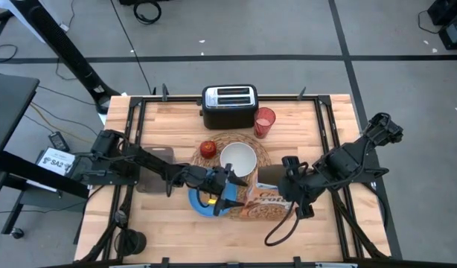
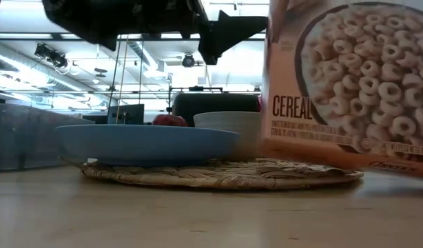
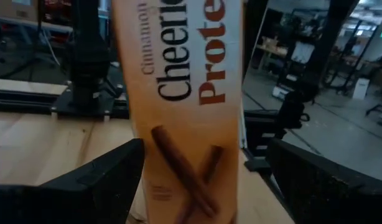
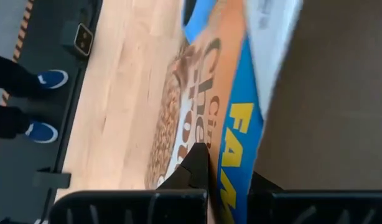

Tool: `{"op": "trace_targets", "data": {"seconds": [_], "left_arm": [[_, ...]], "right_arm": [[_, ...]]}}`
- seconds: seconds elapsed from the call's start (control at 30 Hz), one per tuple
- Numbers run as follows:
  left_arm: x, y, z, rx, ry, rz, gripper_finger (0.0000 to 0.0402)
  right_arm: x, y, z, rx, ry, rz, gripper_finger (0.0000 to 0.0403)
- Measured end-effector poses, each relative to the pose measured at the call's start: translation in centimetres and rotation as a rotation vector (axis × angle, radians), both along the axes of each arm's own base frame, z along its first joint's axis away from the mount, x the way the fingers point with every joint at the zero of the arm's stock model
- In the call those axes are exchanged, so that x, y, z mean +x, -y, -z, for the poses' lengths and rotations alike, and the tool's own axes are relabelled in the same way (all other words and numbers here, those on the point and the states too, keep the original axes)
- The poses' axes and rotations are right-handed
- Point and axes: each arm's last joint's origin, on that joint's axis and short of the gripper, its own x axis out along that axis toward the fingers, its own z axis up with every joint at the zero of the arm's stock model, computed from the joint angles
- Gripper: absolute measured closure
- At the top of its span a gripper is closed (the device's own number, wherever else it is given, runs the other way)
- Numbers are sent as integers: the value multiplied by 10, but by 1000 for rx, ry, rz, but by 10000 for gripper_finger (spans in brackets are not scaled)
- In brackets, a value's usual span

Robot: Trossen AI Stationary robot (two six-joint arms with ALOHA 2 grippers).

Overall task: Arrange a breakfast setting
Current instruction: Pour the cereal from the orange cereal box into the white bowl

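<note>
The Cheerios box (image 1: 264,204) hangs tilted at the near middle of the table, its front facing the near edge (image 2: 349,83). My right gripper (image 1: 292,195) is shut on the box's right end. My left gripper (image 1: 230,192) is open over the small blue plate (image 1: 202,202); in its wrist view its fingers stand on either side of the box's narrow left face (image 3: 185,112). The white bowl (image 1: 238,158) and the red apple (image 1: 208,149) sit on the round straw placemat (image 1: 264,152). The red cup (image 1: 264,121) stands beside the toaster. Spoon and toast do not show. My right gripper pinches the box's blue end flap (image 4: 236,146) between its two fingers, coming steeply down from the table's right. The box is tilted, and the low view shows its bottom edge (image 2: 335,164) clear of the table.
The black-and-silver toaster (image 1: 228,104) stands at the far middle. A grey tray (image 1: 158,167) lies under my left arm. The blue plate's far edge rests on the placemat (image 2: 218,176). Bare wood lies at the near left and the far right.
</note>
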Motion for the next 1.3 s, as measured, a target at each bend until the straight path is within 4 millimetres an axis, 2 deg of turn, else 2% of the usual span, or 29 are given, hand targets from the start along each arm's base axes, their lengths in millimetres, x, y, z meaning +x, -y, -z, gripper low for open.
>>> {"op": "trace_targets", "data": {"seconds": [0.3,0.53,0.63,0.73,1.0,1.13,1.3], "left_arm": [[23,-9,-1,9,-57,-15,56],[28,-7,9,15,-127,-12,59],[30,-7,19,-5,-166,-16,73],[30,-5,21,-9,-171,-20,90],[31,-6,24,112,-154,-67,135],[31,-6,23,144,-132,-83,171],[30,-4,24,156,-120,-80,193]], "right_arm": [[2,2,-1,5,26,85,401],[3,2,-1,16,32,84,400],[3,2,-1,20,31,81,399],[3,2,-1,24,29,82,399],[4,1,-1,47,38,103,397],[4,1,-2,79,34,129,375],[3,2,-18,153,65,183,308]]}}
